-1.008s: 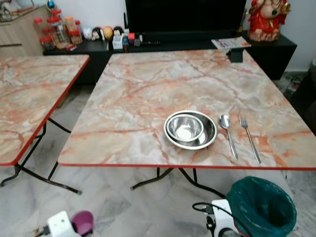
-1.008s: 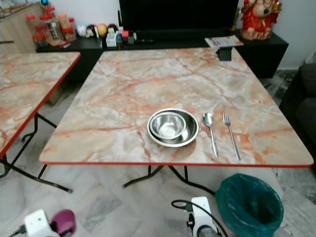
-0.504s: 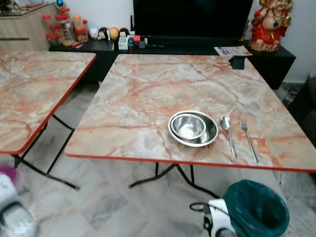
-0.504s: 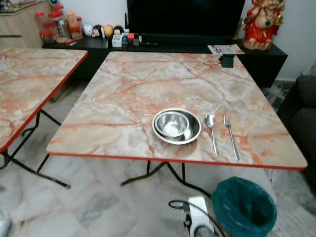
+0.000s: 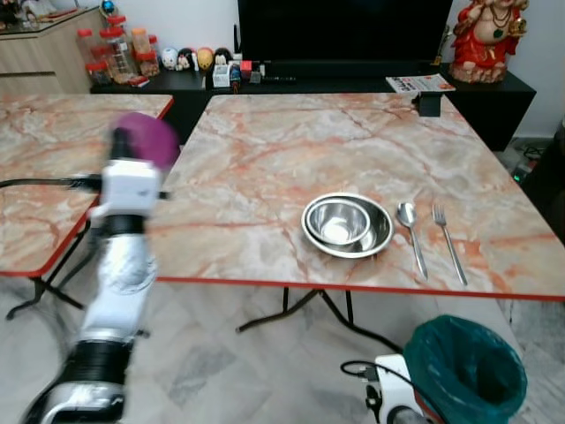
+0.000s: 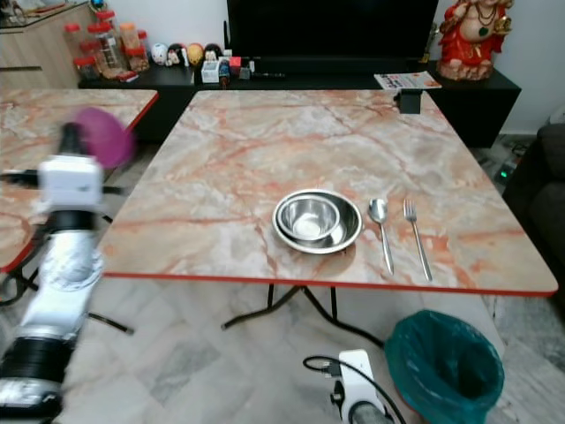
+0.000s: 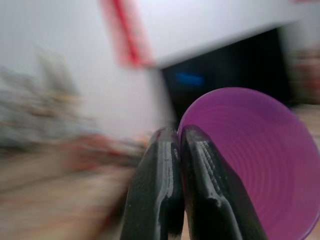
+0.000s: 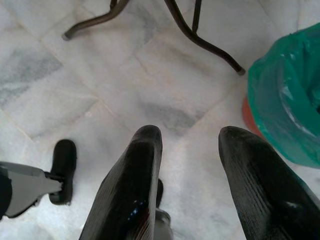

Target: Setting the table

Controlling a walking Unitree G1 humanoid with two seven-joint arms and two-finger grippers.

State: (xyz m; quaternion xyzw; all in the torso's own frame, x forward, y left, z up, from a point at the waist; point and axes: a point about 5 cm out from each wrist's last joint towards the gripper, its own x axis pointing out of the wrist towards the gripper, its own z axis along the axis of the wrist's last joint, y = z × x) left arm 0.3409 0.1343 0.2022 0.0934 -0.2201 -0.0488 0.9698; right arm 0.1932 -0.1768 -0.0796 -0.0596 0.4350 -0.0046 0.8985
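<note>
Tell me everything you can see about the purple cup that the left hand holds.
The purple plastic cup is round, with fine ridges inside, and looks empty. The left hand pinches its rim, one black finger inside the cup and one outside. The raised left arm holds it in the air, beside the near left corner of the marble-patterned table. It looks blurred.

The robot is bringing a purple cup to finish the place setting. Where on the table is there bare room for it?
The left pincer pinches the cup rim. The table is bare left of the bowls and all behind them, up to the black holder at the far right corner. Above the spoon and fork is free too. The near right strip is bare too.
</note>
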